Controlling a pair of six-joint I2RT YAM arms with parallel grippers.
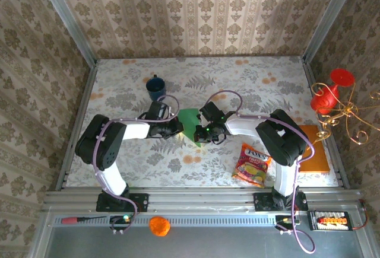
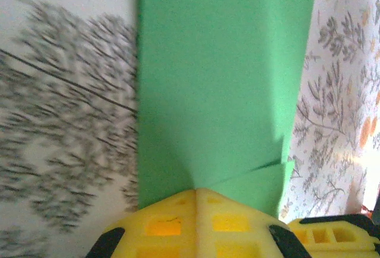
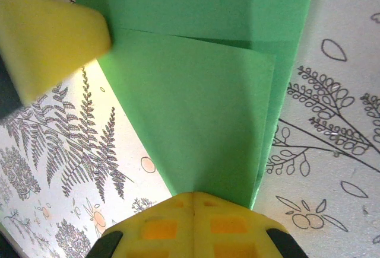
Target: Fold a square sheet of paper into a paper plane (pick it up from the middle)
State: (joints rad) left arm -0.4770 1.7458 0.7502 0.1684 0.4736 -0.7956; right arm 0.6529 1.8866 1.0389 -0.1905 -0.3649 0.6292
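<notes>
The bright-green sheet of paper (image 1: 190, 123) lies on the floral tablecloth between my two grippers, folded into a layered wedge that narrows toward the near side. My left gripper (image 1: 178, 129) is shut, its yellow tips (image 2: 196, 191) set against the paper (image 2: 219, 80) where creases fan out. My right gripper (image 1: 203, 132) is shut too, its tips (image 3: 193, 195) at the narrow end of the paper (image 3: 196, 115). I cannot tell whether either pinches a layer. The left gripper's finger (image 3: 47, 38) touches the paper's far corner in the right wrist view.
A blue mug (image 1: 156, 87) stands just behind the left gripper. A colourful snack packet (image 1: 252, 164) lies near the right arm's base, with an orange-brown board (image 1: 314, 148) at the right edge. A red ornament on gold wire (image 1: 329, 95) hangs at the right.
</notes>
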